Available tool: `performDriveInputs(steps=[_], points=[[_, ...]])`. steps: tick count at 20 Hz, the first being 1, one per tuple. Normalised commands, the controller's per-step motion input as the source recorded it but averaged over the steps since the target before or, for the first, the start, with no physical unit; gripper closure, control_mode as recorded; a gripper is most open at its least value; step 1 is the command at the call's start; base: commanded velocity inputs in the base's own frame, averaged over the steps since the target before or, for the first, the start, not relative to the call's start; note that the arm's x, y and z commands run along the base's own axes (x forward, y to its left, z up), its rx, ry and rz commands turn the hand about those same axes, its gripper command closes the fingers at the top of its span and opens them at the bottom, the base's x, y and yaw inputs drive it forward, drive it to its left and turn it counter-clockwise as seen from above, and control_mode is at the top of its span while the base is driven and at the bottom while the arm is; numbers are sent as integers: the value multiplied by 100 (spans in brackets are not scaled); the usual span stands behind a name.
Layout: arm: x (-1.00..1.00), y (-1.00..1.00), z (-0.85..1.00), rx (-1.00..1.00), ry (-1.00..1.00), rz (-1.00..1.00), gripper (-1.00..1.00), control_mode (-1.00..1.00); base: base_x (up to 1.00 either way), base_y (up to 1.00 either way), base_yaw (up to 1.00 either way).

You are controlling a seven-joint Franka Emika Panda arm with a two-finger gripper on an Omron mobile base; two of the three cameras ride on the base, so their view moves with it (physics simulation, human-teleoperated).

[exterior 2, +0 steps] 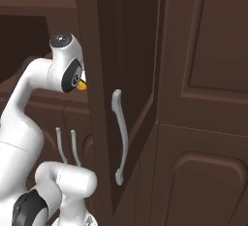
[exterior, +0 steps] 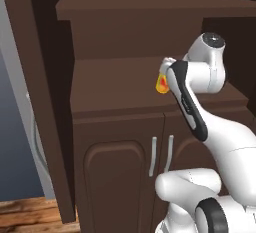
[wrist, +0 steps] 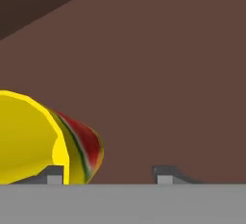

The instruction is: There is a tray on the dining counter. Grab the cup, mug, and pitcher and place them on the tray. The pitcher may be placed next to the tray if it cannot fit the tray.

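Observation:
The cup (exterior: 162,83), a small yellow tumbler with a red-orange mark, stands on the dark wooden cabinet shelf (exterior: 115,87), right under my hand. A sliver of the cup (exterior 2: 82,85) peeks out beside the wrist in the right base view. In the hand view the cup (wrist: 33,141) fills the lower left. Its rim and marked wall lie between my fingertips. My gripper (wrist: 110,176) has its jaws apart: the left fingertip (wrist: 54,175) sits at the cup's mouth, and the right fingertip (wrist: 166,175) stands clear of the wall. The tray, mug, pitcher and dining counter are out of view.
A higher shelf (exterior: 150,7) overhangs the hand. Below are cabinet doors with pale handles (exterior: 152,156). An open cabinet door (exterior 2: 121,89) with a long handle stands close on the arm's right. Another open cabinet door stands at the left.

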Motion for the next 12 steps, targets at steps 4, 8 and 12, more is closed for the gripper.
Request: performDriveInputs(steps=[4, 8, 12], points=[[-41, 0, 0, 2, -1, -7, 100, -100, 0, 0, 0], [-48, 11, 23, 0, -3, -7, 100, -100, 0, 0, 0], [-63, 0, 62, 0, 6, -10, 100, -100, 0, 0, 0]])
